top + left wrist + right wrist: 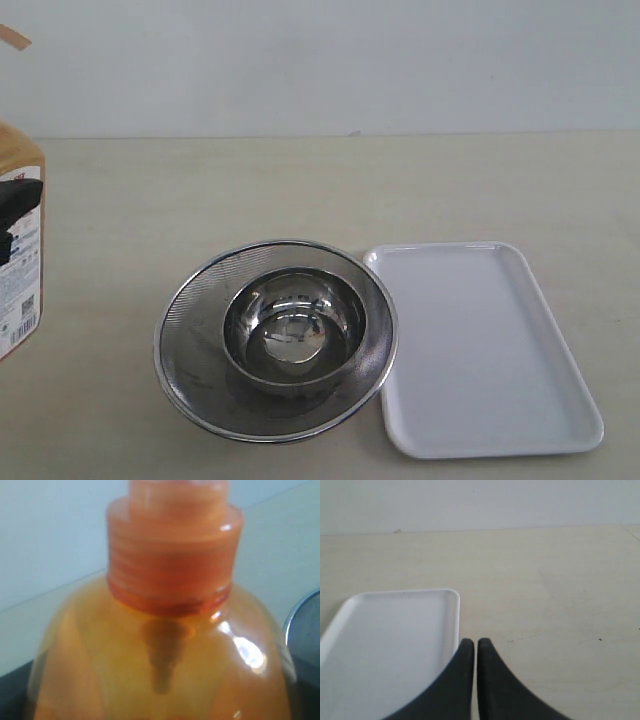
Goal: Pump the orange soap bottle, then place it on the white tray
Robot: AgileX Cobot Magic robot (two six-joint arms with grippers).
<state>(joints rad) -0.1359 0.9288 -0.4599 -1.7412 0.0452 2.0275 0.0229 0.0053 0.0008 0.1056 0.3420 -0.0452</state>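
Closest to the lens, the orange soap bottle (160, 660) fills your left wrist view: translucent orange plastic with rounded, glossy shoulders, a dark dip tube showing through, and a ribbed orange collar (170, 555) at the neck. Your left gripper (14, 212) is clamped on it, with dark fingers (12, 692) at either side of the body and one lying across the white-and-red label. In the exterior view the bottle sits at the far left edge, cut off by the frame; you cannot tell whether its base touches the table (300, 190).

Between the bottle and the white tray (490, 350) stands a round steel strainer (185, 335) with fine mesh walls, holding a smaller polished steel bowl (295, 325). Its rim meets the tray's near long edge. The tray is flat, glossy and rectangular, with rounded corners and a low rim.

Your right gripper (476, 642) hangs just beside a tray corner, its smooth black fingers together with only a slit between them, holding nothing.
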